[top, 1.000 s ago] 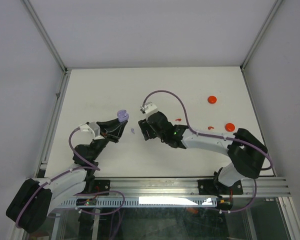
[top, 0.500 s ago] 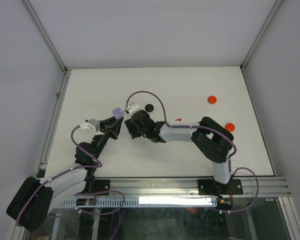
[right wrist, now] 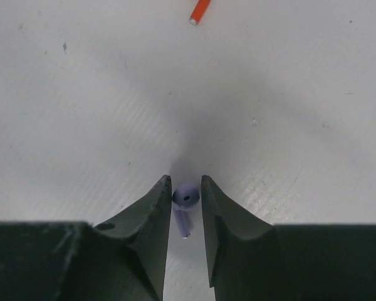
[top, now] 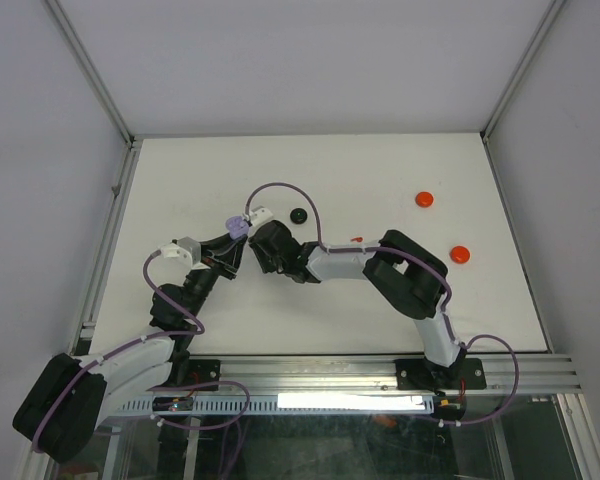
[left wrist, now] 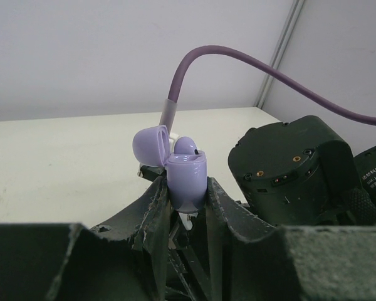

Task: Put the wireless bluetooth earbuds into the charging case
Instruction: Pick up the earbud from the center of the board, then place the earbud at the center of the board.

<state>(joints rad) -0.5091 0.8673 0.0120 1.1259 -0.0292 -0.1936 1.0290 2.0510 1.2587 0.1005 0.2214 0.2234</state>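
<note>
Two arms meet mid worktop (top: 180,180). Left gripper (left wrist: 187,207) clamps lavender charging case (left wrist: 188,182) upright, lid tipped open to left, one earbud (left wrist: 185,145) already poking from it. Right gripper (right wrist: 186,204), just right of case, points down at worktop, jaws narrow around loose lavender earbud (right wrist: 184,207); real grip unclear. Red and black discs plus red earbud (right wrist: 200,10) lie further right. Risk: tiny rounded earbud squirts out of jaws or twists, stem then misaligned with socket, knocking case askew.

The white table (top: 180,180) carries two red discs (top: 424,199), a black disc (top: 299,215) and, seemingly, a red earbud (top: 356,240).
</note>
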